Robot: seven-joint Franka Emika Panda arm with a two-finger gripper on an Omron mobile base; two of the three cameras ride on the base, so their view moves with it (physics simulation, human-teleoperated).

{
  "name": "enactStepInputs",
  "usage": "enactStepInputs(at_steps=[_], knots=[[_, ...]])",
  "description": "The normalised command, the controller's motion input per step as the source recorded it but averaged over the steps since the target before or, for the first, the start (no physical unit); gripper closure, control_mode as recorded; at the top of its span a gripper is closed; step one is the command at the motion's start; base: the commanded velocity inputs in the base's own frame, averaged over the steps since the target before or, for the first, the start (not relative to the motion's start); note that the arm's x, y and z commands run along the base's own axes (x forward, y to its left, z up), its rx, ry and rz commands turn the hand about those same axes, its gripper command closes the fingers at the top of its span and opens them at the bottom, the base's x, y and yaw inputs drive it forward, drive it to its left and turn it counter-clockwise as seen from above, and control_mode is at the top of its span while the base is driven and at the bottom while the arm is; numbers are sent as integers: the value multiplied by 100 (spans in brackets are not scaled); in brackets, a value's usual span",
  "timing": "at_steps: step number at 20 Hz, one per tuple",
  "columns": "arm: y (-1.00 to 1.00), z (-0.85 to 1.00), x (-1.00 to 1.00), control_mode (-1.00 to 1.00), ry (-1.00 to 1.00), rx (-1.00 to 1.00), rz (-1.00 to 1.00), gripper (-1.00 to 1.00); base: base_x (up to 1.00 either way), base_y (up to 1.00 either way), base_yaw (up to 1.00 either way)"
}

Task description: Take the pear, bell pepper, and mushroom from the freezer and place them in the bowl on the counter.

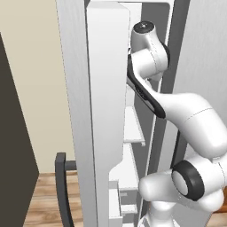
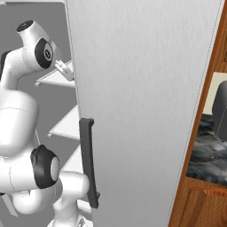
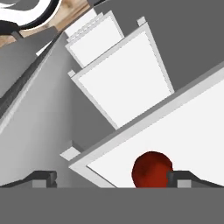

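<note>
Bell pepper (image 3: 151, 169), small glossy red rounded vegetable, sat on a white freezer shelf (image 3: 192, 135), near its front edge. Your pincer (image 3: 112, 179) was spread wide, dark fingertips (image 3: 43, 178) far apart; the pepper was just beside the right tip, between them, nothing held. Your arm reached up into the tall white freezer compartment (image 1: 133, 128) with its door open. Lower white shelves were stacked below in hand view. Dark marbled stone desk (image 2: 208, 155) was at the right edge, past the wide grey fridge door (image 2: 142, 102) with its dark handle (image 2: 88, 159).
</note>
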Motion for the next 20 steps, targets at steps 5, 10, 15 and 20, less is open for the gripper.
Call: enactStepInputs(at_steps=[5, 10, 15, 20], knots=[[3, -23, 32, -100, 0, -1, 1, -100, 0, 0, 0], [0, -12, 22, -100, 0, 0, 0, -100, 0, 0, 0], [0, -2, 16, -100, 0, 0, 1, -100, 0, 0, 0], [0, -2, 18, -100, 0, 0, 0, -100, 0, 0, 0]])
